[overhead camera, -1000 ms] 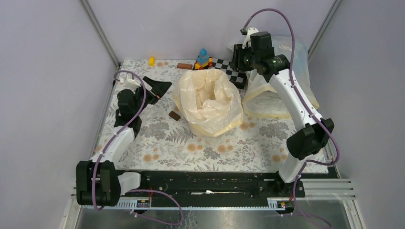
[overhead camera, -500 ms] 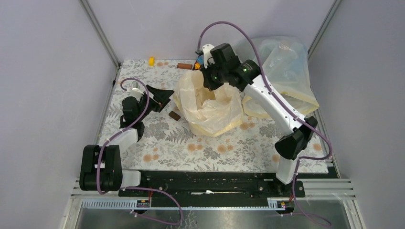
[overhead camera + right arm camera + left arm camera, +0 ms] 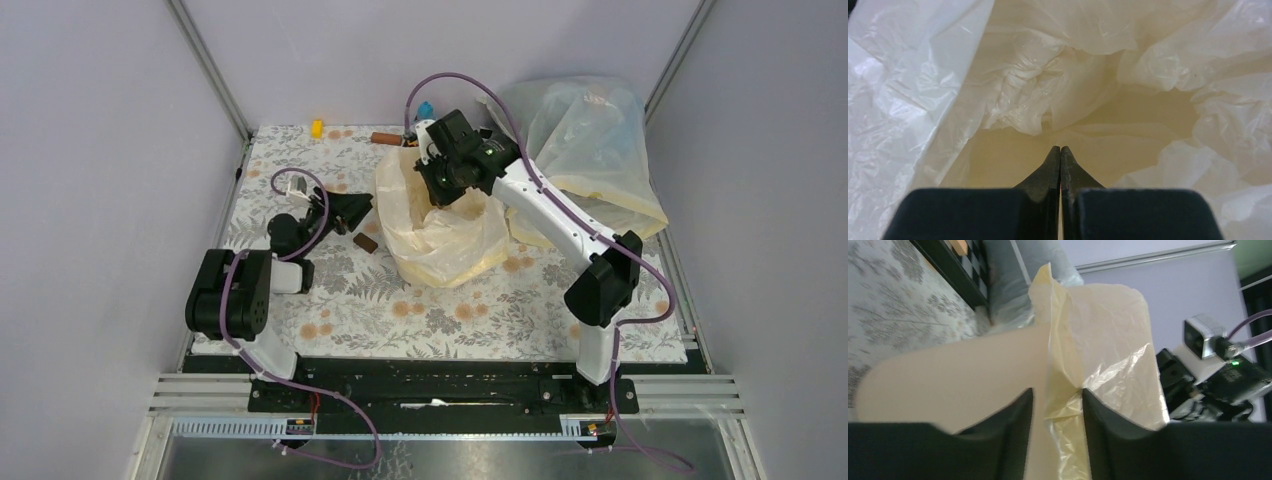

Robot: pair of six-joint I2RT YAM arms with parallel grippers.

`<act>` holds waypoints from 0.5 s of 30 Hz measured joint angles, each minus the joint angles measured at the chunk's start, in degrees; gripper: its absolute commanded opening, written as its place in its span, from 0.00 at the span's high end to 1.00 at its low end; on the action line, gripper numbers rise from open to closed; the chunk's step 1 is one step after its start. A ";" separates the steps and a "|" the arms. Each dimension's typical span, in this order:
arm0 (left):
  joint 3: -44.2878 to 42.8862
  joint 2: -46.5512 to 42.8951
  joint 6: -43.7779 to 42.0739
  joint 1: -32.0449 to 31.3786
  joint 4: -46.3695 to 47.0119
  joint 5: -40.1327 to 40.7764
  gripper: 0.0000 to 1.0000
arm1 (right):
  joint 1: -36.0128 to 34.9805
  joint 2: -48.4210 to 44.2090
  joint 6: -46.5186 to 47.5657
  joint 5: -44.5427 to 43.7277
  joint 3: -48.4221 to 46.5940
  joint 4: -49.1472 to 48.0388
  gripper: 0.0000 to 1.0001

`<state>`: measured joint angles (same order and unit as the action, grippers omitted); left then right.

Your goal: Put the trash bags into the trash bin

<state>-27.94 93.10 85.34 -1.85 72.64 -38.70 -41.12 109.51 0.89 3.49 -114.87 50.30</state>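
Note:
The trash bin (image 3: 948, 385) stands mid-table, its beige wall filling the left wrist view. A cream-yellow trash bag (image 3: 455, 240) lines it and hangs over the rim. My left gripper (image 3: 352, 211) is well above the table at the bin's left side, jaws narrowed but still apart. The bag's hanging edge (image 3: 1068, 405) and a strip of bin wall show between its fingers (image 3: 1108, 440). My right gripper (image 3: 438, 188) reaches down into the bin's mouth. It is shut (image 3: 1061, 148) with nothing in it, pointing at the crumpled bag lining (image 3: 1023, 95).
A big whitish-clear bulging sack (image 3: 590, 130) sits at the back right, against the bin. A small brown block (image 3: 365, 242) lies just left of the bin under my left gripper. A yellow piece (image 3: 317, 127), a brown cylinder (image 3: 385, 138) and a blue toy (image 3: 426, 108) line the back edge.
My right arm came down from beside the back right sack to the bin's mouth and shut its jaws. My left gripper moved right to the bin's side and narrowed its jaws.

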 measured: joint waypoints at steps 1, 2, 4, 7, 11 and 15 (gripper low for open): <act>0.17 1.20 1.18 -0.07 2.08 -0.37 0.72 | 0.00 0.26 0.11 0.00 0.02 0.02 1.00; 0.28 2.03 2.12 -0.07 3.61 -0.63 0.79 | 0.00 0.63 0.20 0.00 0.02 0.00 1.00; 0.33 2.73 3.54 -0.07 5.53 -1.07 0.92 | -0.02 1.20 0.39 0.00 0.02 0.02 1.00; 0.33 2.73 4.72 -0.07 7.93 -1.49 1.00 | -0.09 2.10 0.79 -0.04 0.44 0.02 1.00; 0.33 2.78 5.14 -0.07 8.90 -1.88 1.00 | -0.22 3.17 1.31 -0.50 0.92 0.00 1.00; 0.33 3.85 4.79 0.04 9.51 -2.01 1.00 | -0.37 3.28 1.84 -1.49 2.21 0.00 1.00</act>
<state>-27.62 96.95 90.13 -1.80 82.15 -40.71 -41.50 112.79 2.72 2.00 -112.66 50.30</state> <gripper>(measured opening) 0.002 0.012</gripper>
